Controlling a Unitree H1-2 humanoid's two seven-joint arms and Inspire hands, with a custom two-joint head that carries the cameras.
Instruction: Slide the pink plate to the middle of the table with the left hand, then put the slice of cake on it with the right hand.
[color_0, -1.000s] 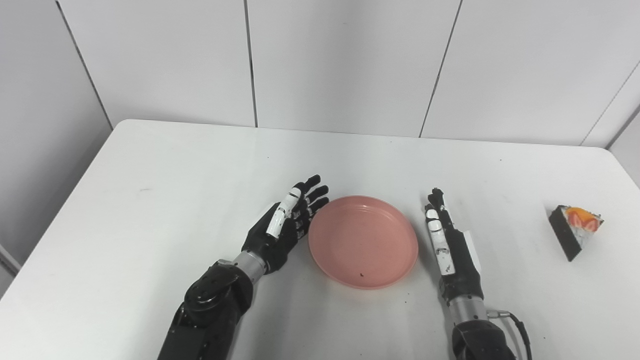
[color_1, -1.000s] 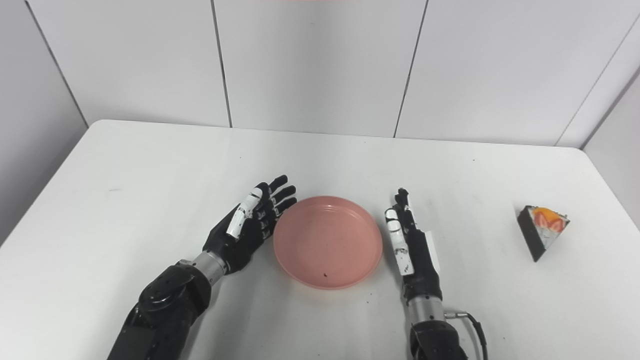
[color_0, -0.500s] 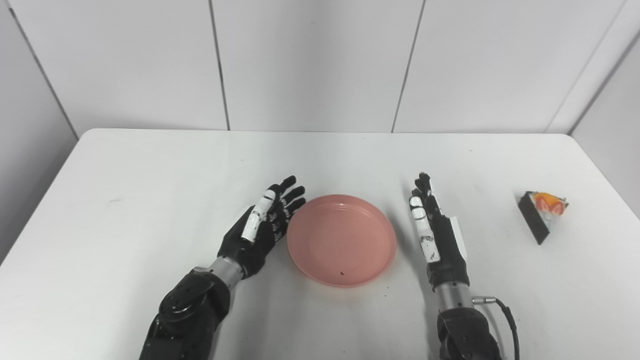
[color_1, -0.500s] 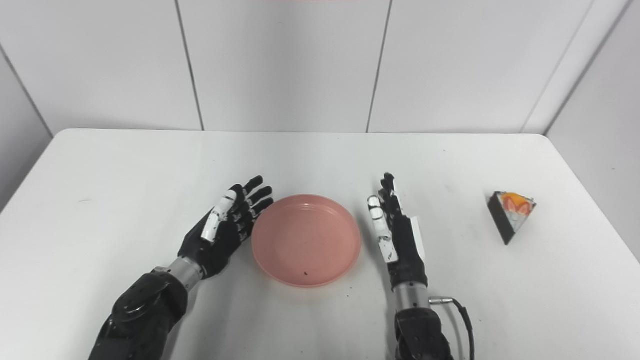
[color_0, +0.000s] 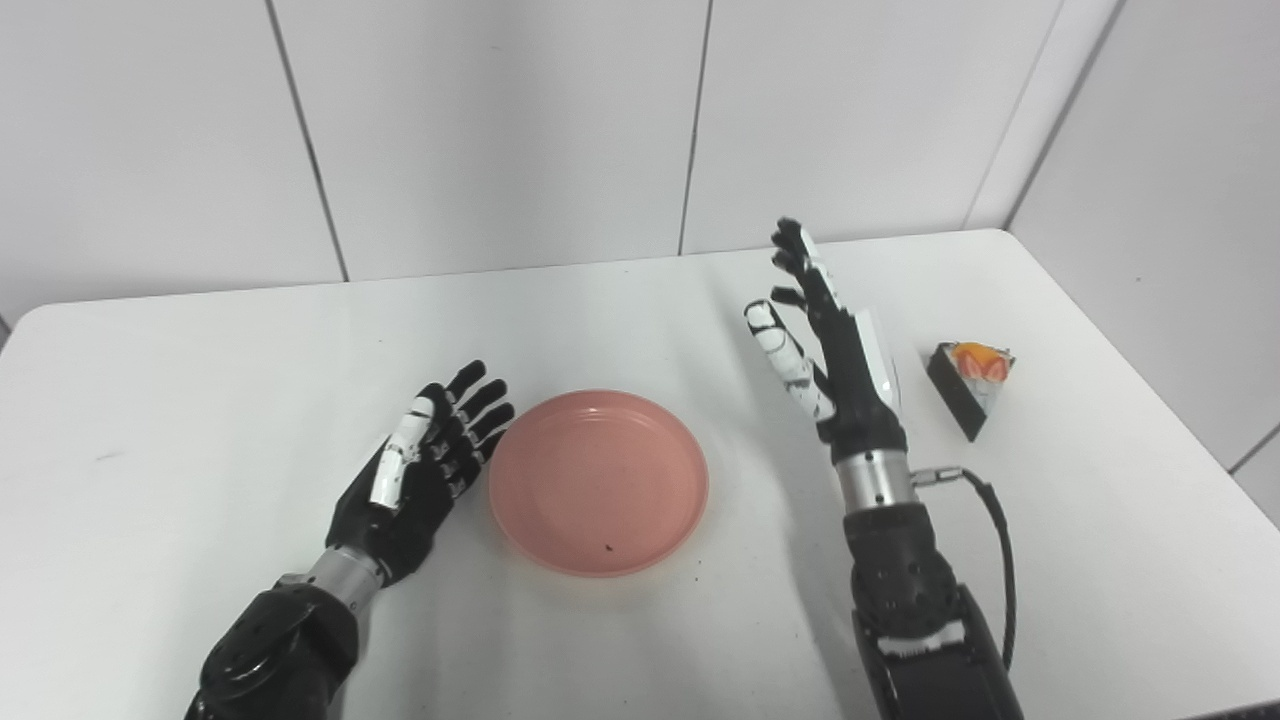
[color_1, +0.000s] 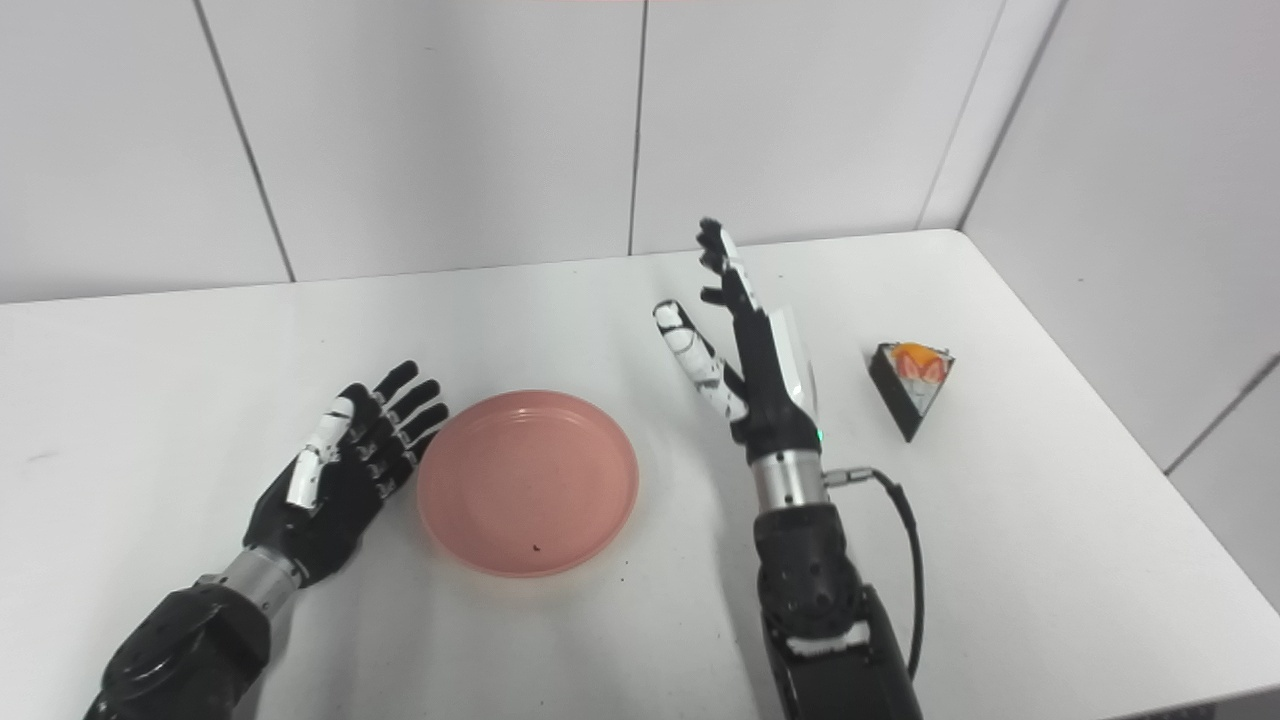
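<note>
Both hands are spread and empty: the left hand (color_0: 420, 465) rests just beside the round pink plate (color_0: 598, 481) near the table's middle, while the right hand (color_0: 830, 340) is raised near the dark wedge-shaped cake slice (color_0: 968, 385), probably to grasp it.
</note>
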